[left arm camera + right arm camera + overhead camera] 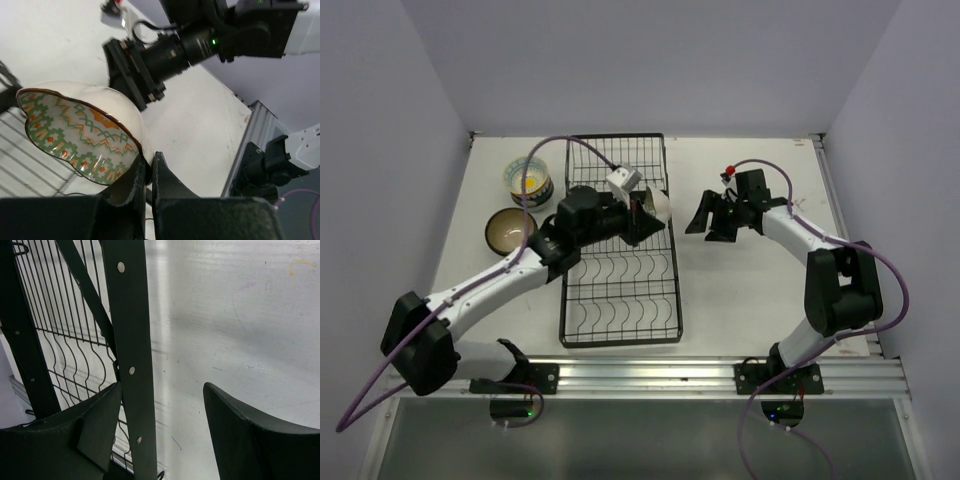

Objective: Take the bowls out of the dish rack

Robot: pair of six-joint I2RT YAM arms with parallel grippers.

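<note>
Bowl [85, 132] with the green-and-orange pattern, at the dish rack's [620, 295] right edge mid-frame, is pinched by its rim in your closed left gripper [149, 165], so carry it left to the other bowls and set it down, keeping your wide-jawed right gripper [710, 228] aside.

Top view looks down from above, wrist views close-up, all three sharing dish rack [620, 292]
</note>
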